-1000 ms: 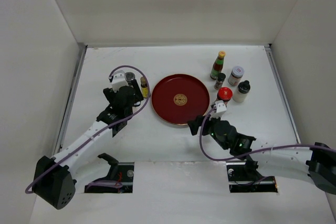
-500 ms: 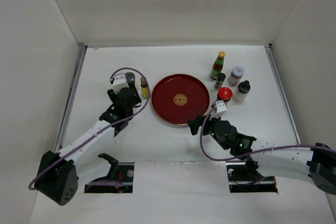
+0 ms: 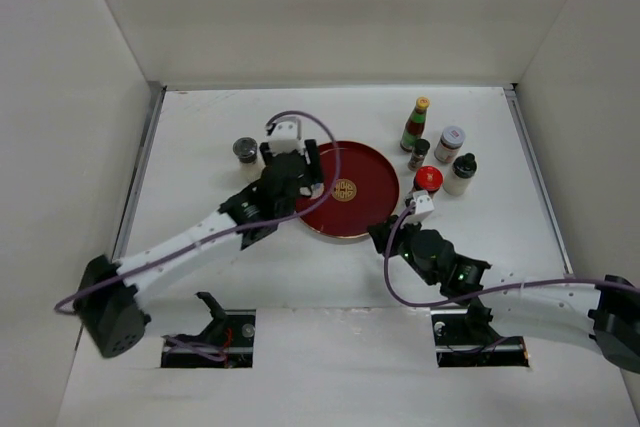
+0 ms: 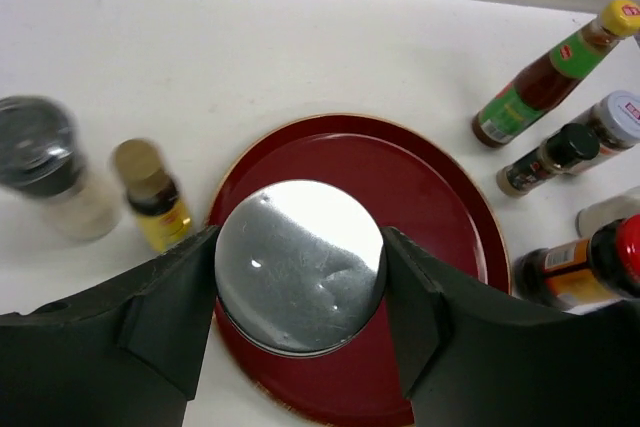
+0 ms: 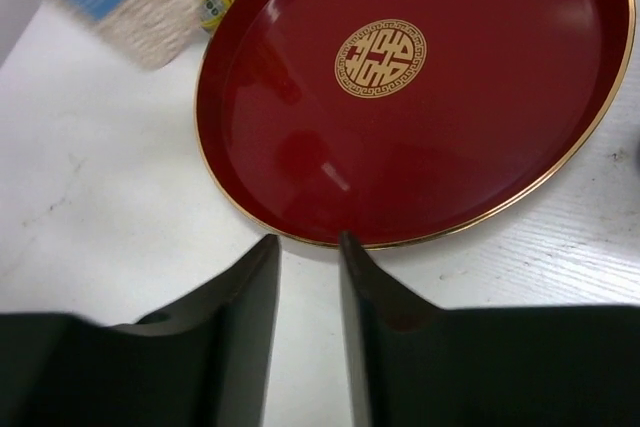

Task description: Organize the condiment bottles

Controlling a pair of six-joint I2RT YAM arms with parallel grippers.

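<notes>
Two jaws of left gripper (image 4: 300, 282) pinch silver-capped bottle (image 4: 298, 265) over the red tray's (image 3: 372, 162) left edge. Right gripper (image 5: 305, 277) jaws nearly together, holding nothing, near tray's front rim. Grey-lidded jar (image 3: 245, 151) left of tray; five bottles (image 3: 437, 152) grouped at right.

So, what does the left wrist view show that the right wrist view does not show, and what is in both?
Only the left wrist view shows the green orange-capped bottle. Only the right wrist view shows the gold emblem and the right gripper, nearly closed on nothing. Both show the silver-capped bottle clamped in the left gripper, the red tray and the white table.
</notes>
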